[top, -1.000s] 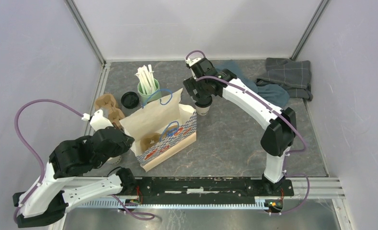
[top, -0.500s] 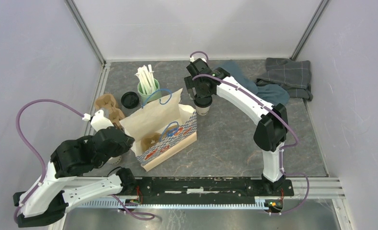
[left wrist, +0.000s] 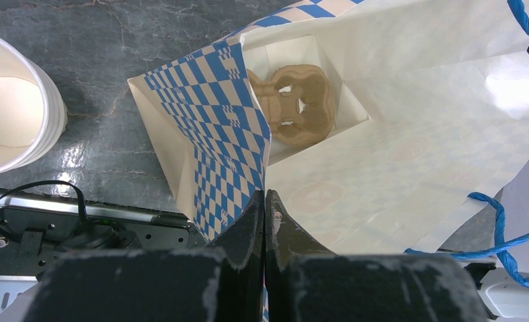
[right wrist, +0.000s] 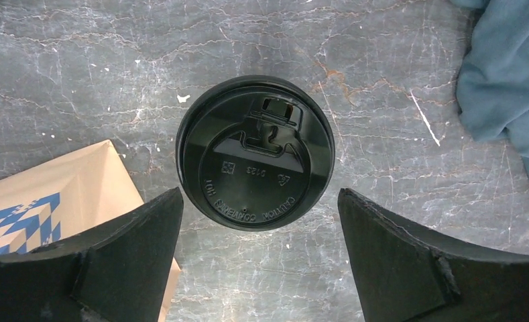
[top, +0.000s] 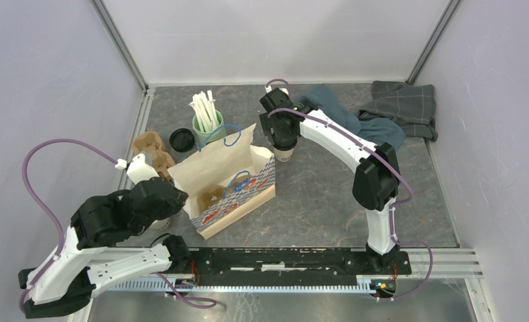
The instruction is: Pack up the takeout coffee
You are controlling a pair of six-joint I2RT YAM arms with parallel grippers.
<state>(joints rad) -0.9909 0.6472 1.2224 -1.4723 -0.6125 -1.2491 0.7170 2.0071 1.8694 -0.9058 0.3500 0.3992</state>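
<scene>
From above you see only the coffee's (top: 284,155) lower wall; the right arm (top: 335,134) covers its lid (right wrist: 255,164). At the right wrist, the lid hides that wall. At the left wrist, the cup stack (left wrist: 13,114) runs off the edge and the bag (left wrist: 208,121) hides part of the carrier (left wrist: 295,104).

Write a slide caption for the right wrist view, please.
Open right gripper straddles the black-lidded takeout coffee standing beside the paper bag.
</scene>
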